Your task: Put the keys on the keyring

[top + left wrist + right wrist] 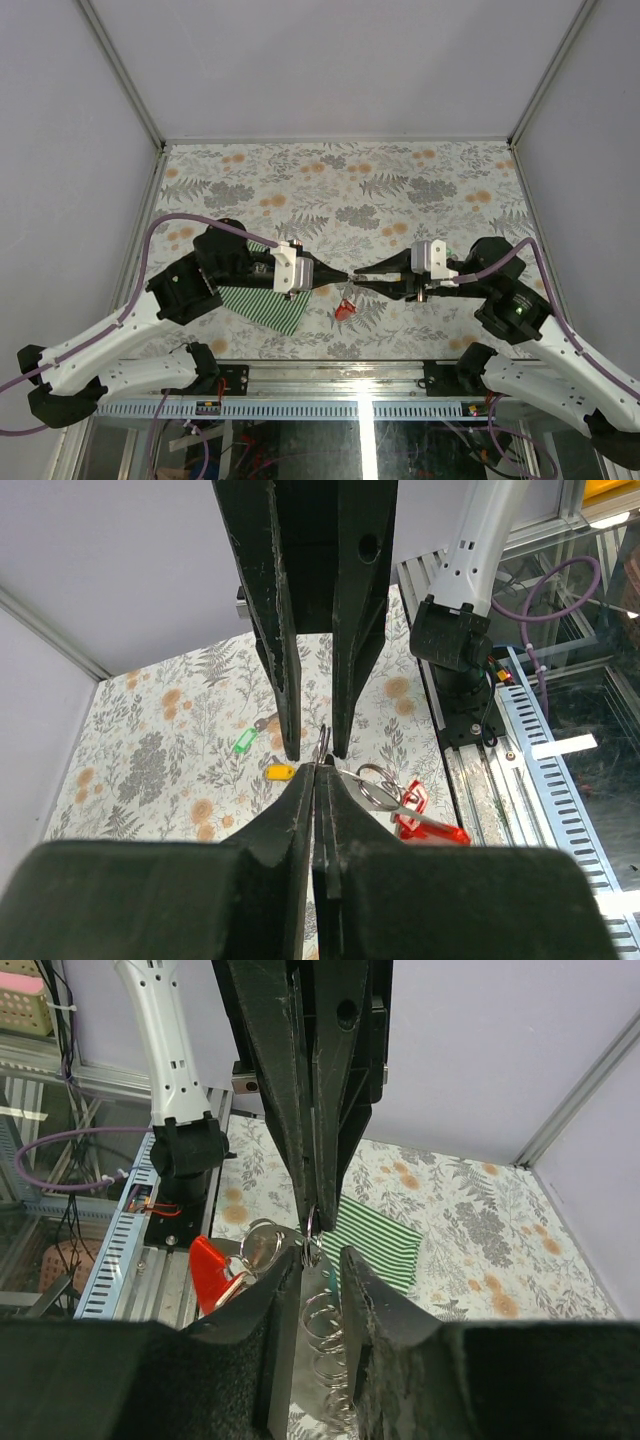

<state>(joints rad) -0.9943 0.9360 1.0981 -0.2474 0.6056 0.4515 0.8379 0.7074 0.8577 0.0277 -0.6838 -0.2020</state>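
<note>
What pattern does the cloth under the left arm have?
The cloth is green-and-white striped; right wrist view shows it best.

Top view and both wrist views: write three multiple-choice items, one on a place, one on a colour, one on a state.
1. The striped cloth lies: A under the left arm; B under the right arm; C at the far edge.
2. The keyring has a tag that is: A blue; B red; C white.
3. The left gripper is: A wide open; B shut; C out of view.
A: green stripes show beneath that arm. B: the tag is bright red. B: its fingertips meet.
</note>
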